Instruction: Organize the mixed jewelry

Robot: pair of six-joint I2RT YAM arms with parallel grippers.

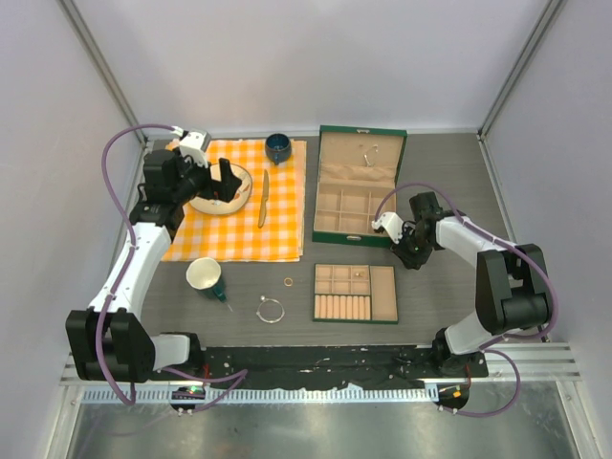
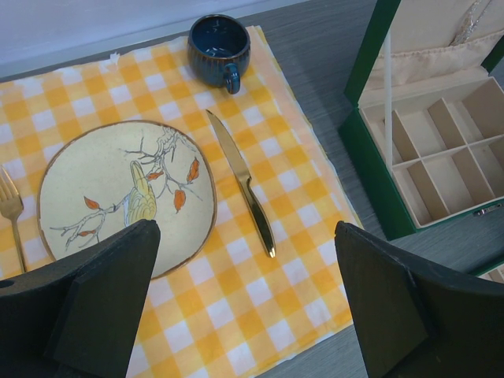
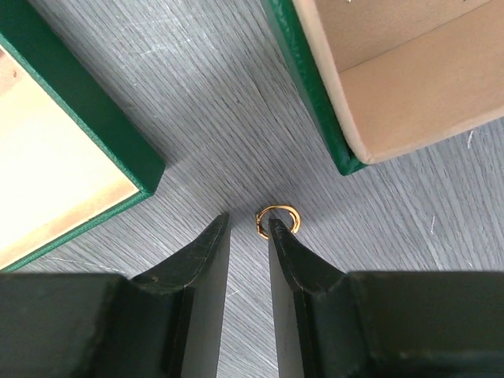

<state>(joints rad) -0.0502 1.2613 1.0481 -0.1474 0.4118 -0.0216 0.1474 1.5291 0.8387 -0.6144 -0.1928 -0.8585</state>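
The right fingers (image 3: 206,276) are held narrowly apart close over the bench (image 3: 197,94), with nothing between them. A small gold ring (image 3: 277,220) lies flat just at one fingertip, near a green box (image 3: 311,87) corner. The left fingers (image 2: 102,307) are spread wide above a checked cloth (image 2: 236,315). A wire bangle (image 1: 271,309) and a second gold ring (image 1: 288,282) are seen beside the tray (image 1: 382,318).

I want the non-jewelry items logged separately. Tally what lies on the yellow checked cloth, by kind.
Plate: 1
Mug: 1
Knife: 1
Fork: 1
Total: 4
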